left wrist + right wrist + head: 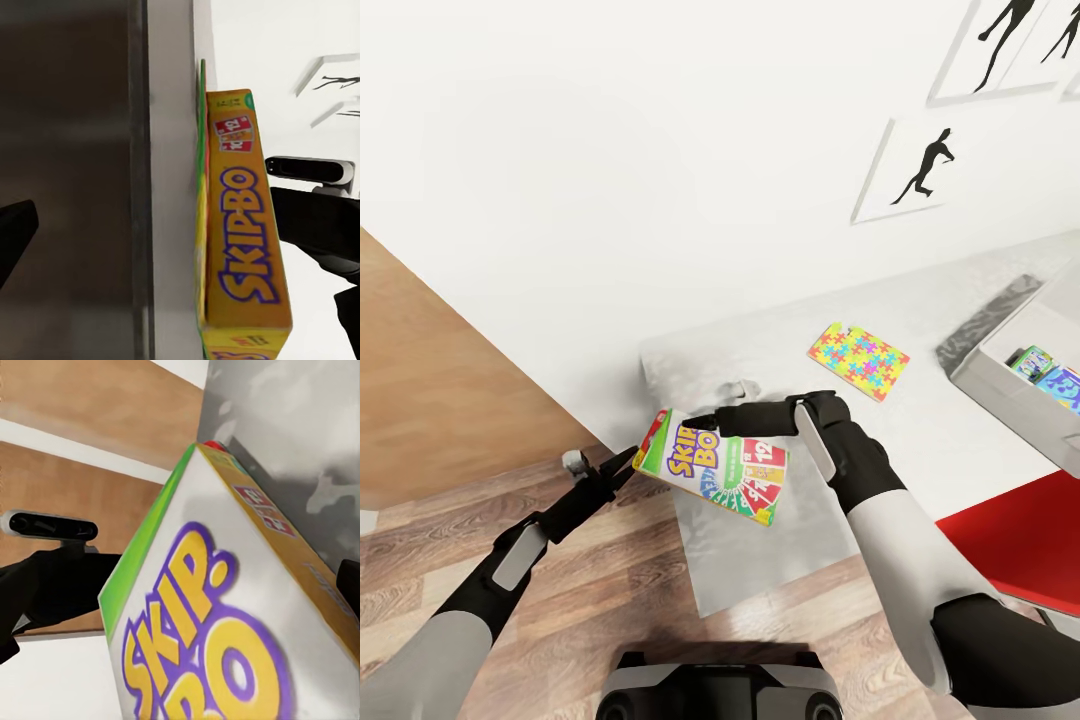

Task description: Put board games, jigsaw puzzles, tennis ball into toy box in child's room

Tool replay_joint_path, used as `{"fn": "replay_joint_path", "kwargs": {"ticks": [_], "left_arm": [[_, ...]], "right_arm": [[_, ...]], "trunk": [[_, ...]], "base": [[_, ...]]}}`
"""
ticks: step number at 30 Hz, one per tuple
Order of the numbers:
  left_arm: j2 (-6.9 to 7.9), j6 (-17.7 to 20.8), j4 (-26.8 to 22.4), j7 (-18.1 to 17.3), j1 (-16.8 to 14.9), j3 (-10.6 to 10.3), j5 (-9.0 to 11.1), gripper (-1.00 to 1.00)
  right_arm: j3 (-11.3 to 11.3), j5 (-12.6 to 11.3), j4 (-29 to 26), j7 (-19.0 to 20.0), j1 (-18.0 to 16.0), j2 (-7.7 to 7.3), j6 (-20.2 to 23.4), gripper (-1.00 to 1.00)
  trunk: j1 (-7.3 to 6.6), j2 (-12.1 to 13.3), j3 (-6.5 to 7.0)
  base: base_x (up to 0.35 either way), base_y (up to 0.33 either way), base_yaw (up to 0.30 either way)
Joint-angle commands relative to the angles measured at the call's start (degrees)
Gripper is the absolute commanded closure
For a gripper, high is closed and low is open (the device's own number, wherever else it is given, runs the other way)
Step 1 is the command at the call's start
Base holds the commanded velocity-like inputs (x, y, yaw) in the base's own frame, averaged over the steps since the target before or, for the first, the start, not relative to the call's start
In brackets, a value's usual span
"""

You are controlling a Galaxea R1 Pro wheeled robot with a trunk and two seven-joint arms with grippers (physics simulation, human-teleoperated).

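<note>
one board game (718, 470) lying partly past table (920, 420) edge, right jaws open at it, left jaws (622, 466) parted at its corner

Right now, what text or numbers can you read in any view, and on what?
"SKIP BO": front of the board game by the right hand, and also along its yellow edge in the left wrist view.
"12": red cards printed on that box.
Two game boxes in the toy box: print too small to read.
Jigsaw puzzle: no text.
</note>
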Motion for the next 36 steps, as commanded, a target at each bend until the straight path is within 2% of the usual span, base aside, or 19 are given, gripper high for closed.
{"fn": "replay_joint_path", "kwargs": {"ticks": [1,13,22,36], "left_arm": [[0.0,0.6,0.0,0.0,0.0,-0.1,0.4,-1.0],[-0.94,0.6,0.0,0.3,0.0,-0.1,-0.9,-1.0],[-1.64,0.6,0.0,0.3,-0.1,-0.1,-1.1,-1.0],[-1.68,0.6,0.1,0.5,0.0,0.0,-1.3,-1.0]], "right_arm": [[0.2,-0.3,-0.1,0.1,0.0,0.02,0.4,-1.0],[1.8,-0.3,-0.4,3.3,0.3,0.0,0.7,-1.0],[1.9,-0.3,-0.4,3.7,0.3,-0.01,0.7,-1.0],[2.0,-0.3,-0.5,3.8,0.2,-0.07,0.8,-1.0]], "trunk": [[0.03,-0.1,-0.07],[0.03,-0.1,-0.07],[0.03,-0.1,-0.07],[0.03,-0.1,-0.07]], "base": [[0.0,0.0,0.0],[0.0,0.0,0.0],[0.0,0.0,0.0],[0.0,0.0,0.0]]}}
